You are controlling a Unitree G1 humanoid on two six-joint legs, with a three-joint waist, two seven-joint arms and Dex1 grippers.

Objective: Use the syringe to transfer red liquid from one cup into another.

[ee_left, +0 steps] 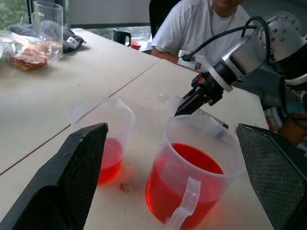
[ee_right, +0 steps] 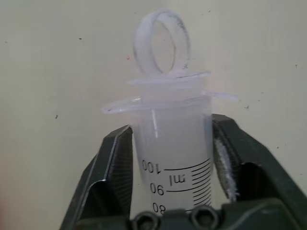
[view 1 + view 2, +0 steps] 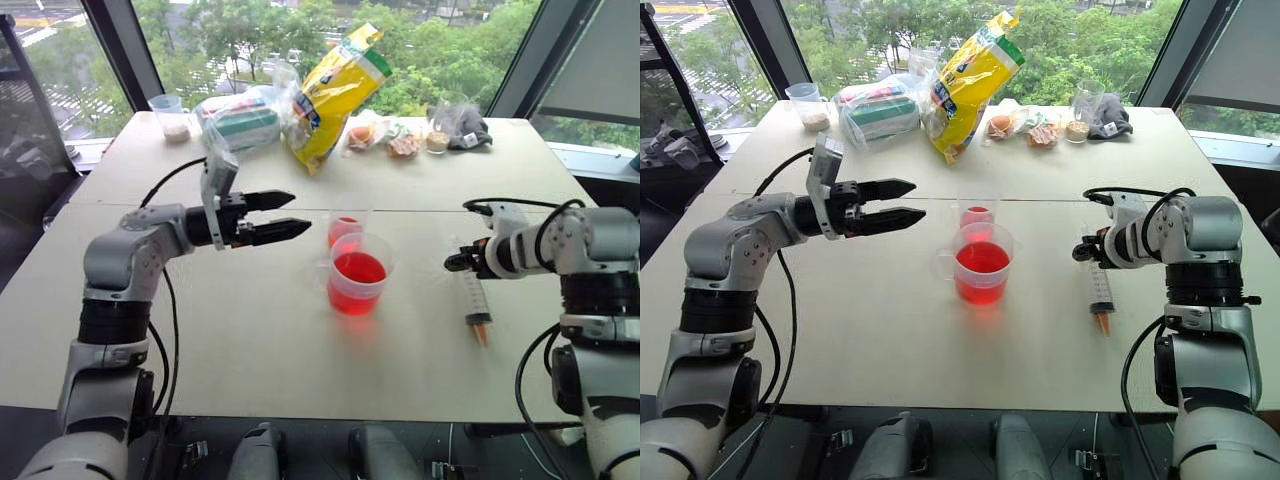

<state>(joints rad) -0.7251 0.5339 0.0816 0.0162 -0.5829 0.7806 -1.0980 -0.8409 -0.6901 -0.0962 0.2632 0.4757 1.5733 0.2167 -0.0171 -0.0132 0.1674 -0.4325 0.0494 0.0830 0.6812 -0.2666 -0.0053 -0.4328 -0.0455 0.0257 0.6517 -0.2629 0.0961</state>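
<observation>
The syringe (image 3: 474, 298) lies flat on the table at the right, its orange tip toward the front edge and its plunger pushed in. My right gripper (image 3: 457, 262) is at its plunger end. In the right wrist view the fingers (image 2: 117, 167) flank the barrel (image 2: 175, 158) with thin gaps, so the gripper is open. The wide handled cup (image 3: 357, 280) stands mid-table, about half full of red liquid (image 3: 358, 268). Just behind it stands the small narrow cup (image 3: 344, 228) with a little red liquid. My left gripper (image 3: 300, 213) hovers open to the left of both cups, pointing at them.
A yellow bag (image 3: 335, 95), wrapped packets (image 3: 240, 120), snack bags (image 3: 385, 135) and a clear cup of beige grains (image 3: 172, 115) line the far edge. A person in a white shirt (image 1: 201, 28) sits beyond the table's right side.
</observation>
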